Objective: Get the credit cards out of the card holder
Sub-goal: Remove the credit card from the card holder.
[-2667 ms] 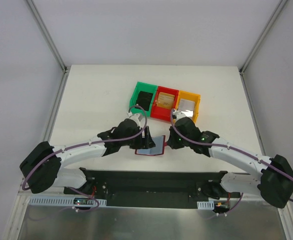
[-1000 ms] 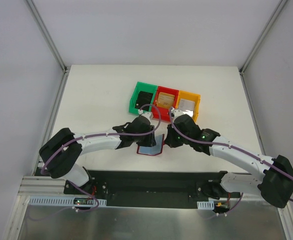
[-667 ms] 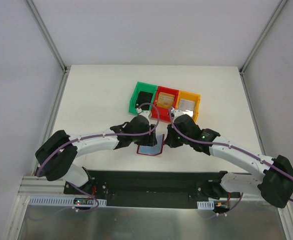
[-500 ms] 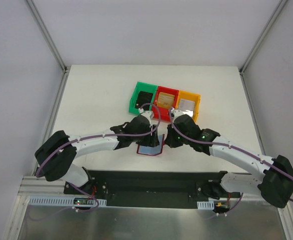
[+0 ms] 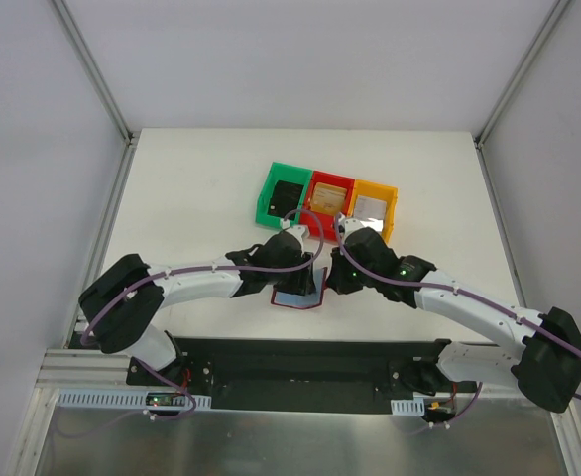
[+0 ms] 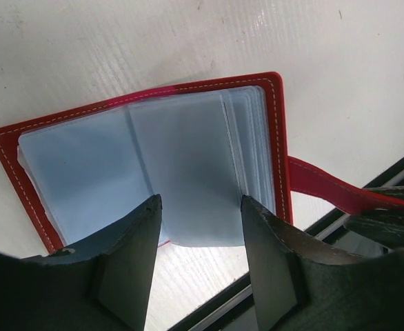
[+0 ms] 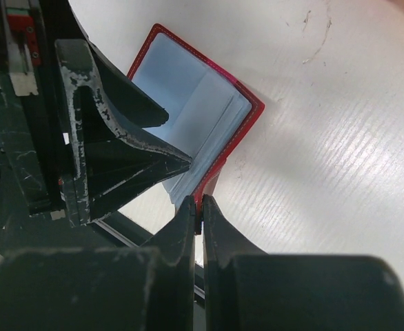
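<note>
The card holder [image 5: 296, 295] lies open near the table's front edge, red with blue-grey pockets [image 6: 181, 172]. My right gripper [image 7: 201, 207] is shut on its little red tab [image 6: 326, 192]. My left gripper [image 6: 200, 201] hovers open just above the pockets, one finger at each side of a loose sleeve page, gripping nothing. The visible pockets show only blue-grey plastic. Credit cards lie in the bins behind: a black one [image 5: 289, 192], a tan-gold one [image 5: 327, 201] and a silvery one [image 5: 372, 207].
Green [image 5: 271, 197], red [image 5: 313, 225] and orange [image 5: 393, 210] bins stand in a row just behind both grippers. The table's front edge and a black rail [image 5: 300, 359] lie right below the card holder. Both arms meet over it.
My left gripper has shifted a little right and down over the card holder, and its jaws stand narrower than a second ago. The right gripper has kept still on the tab.
</note>
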